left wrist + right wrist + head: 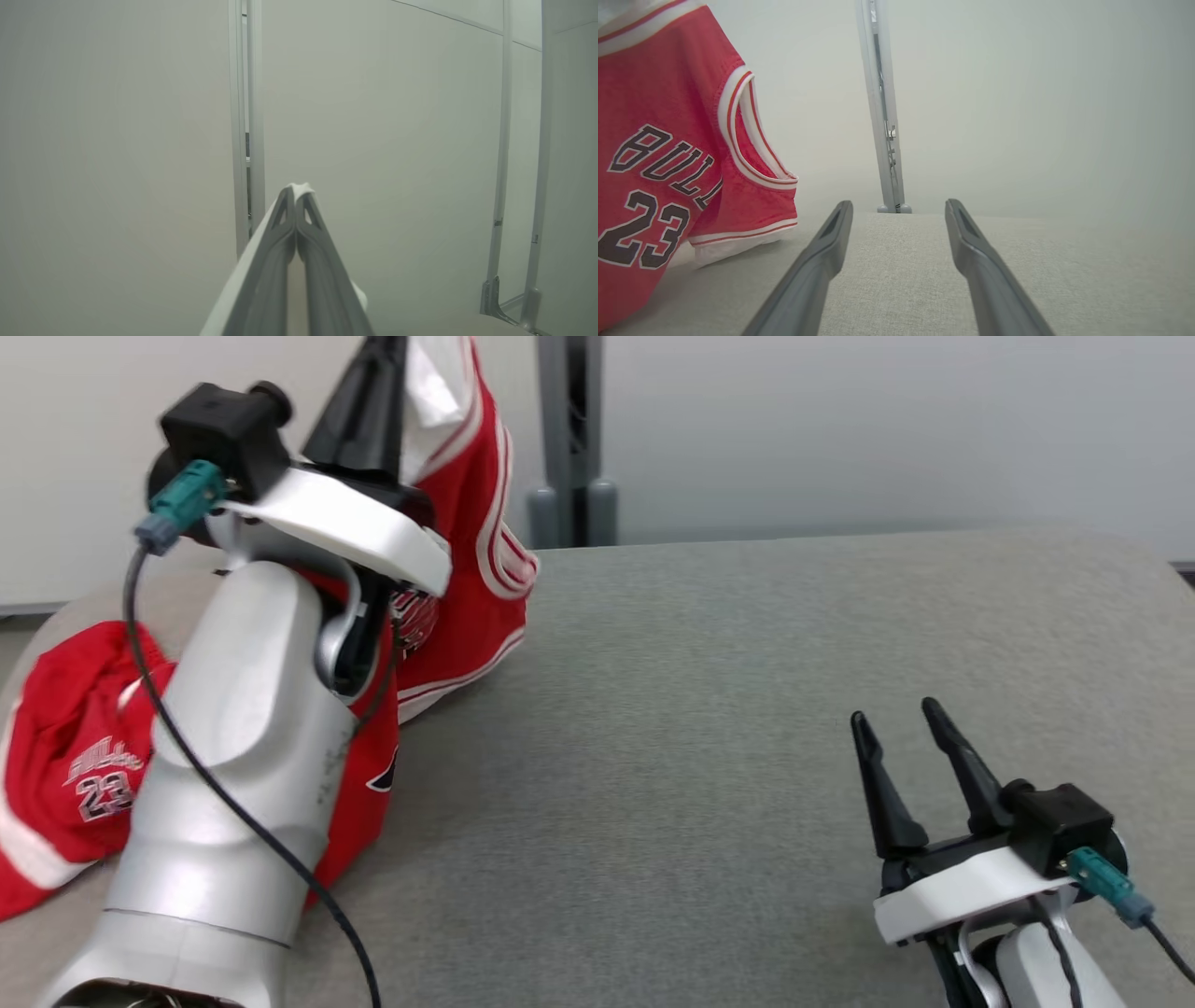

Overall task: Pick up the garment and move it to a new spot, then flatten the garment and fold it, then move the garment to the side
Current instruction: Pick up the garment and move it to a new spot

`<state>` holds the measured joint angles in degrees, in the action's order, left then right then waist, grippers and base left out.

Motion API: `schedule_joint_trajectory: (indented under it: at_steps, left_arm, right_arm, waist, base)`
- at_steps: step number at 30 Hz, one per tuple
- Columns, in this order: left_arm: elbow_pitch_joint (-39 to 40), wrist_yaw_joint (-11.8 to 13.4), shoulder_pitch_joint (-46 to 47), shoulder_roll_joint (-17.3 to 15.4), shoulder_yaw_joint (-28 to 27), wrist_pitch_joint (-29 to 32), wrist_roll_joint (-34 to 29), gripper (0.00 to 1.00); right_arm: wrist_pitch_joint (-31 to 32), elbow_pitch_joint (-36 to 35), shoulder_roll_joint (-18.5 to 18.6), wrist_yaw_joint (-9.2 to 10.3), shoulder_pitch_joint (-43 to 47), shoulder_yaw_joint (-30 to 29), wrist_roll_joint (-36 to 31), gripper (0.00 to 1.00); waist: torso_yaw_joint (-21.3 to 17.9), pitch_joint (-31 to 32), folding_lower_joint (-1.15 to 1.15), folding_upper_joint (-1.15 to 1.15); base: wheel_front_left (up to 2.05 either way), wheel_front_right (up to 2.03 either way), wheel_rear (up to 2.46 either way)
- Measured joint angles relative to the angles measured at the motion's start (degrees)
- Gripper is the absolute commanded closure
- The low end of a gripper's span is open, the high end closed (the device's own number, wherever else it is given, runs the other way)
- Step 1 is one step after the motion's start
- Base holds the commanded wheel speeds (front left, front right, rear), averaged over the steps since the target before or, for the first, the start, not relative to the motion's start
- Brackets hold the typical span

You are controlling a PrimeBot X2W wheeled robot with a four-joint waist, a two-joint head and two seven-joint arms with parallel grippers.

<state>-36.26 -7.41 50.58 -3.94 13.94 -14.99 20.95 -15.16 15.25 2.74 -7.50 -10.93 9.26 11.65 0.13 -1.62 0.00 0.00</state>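
Red basketball garment [471,569] with white trim, lettered "BULLS 23", at the far left of the grey cloth-covered bench [709,709]. We see its upper part raised off the surface and hanging in a narrow drape, while its lower part lies bunched on the bench at the near left, partly behind the pale left forearm [233,756]. In the right wrist view the garment [658,163] hangs at the left with one armhole facing us and its hem touching the bench.

We judge the task to be in its first step. The garment is gripped and partly lifted, but it isn't yet clear of the bench or carried to a new spot. Flattening, folding and moving it aside all remain to be done.

The left gripper [378,373] points upward at the far left, with its fingers pressed together. In its own wrist view the left gripper [295,201] is clamped on a small fold of white cloth [301,187] that peeks out above the tips, which we take to be the garment's trim.

The right gripper [893,711] sits at the near right, raised above the bare bench and well apart from the garment. Its fingers are spread wide, and we see them holding nothing. A grey post [569,429] stands beyond the far edge of the bench.
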Motion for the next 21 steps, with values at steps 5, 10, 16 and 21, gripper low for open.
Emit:
schedule_joint_trajectory:
  at_steps: [5, 10, 16, 21]
  left_arm:
    - [-0.38, 0.00, -0.05, 0.99, 3.75, 0.00, 1.30, 1.00]
    - [1.20, 1.89, -1.28, 1.08, 7.88, 0.00, 8.37, 1.00]
    - [3.92, 7.34, -3.38, 1.16, 17.62, 0.00, 14.60, 1.00]
    - [3.94, 9.21, -5.27, 1.20, 23.77, 0.00, 16.26, 1.00]
  right_arm:
    - [0.01, -0.02, 0.01, 0.00, -0.54, -2.46, 0.43, 0.00]
    - [0.00, -0.03, -0.01, 0.00, -1.57, -3.59, 0.52, 0.00]
    - [0.01, 0.35, 0.02, 0.00, -2.11, -4.59, 0.41, 0.00]
    - [0.00, 0.25, 0.03, 0.00, -2.94, -5.04, 0.42, 0.00]
  waist:
    - [-4.59, -0.63, 0.00, 0.00]
    - [-9.82, -1.30, 0.00, 0.00]
    - [-16.96, -2.24, 0.00, 0.00]
    - [-21.17, -3.03, 0.00, 0.00]
  base:
    - [0.00, 0.00, 0.00]
    - [0.00, 0.00, 0.00]
    - [0.00, 0.00, 0.00]
    - [0.00, 0.00, 0.00]
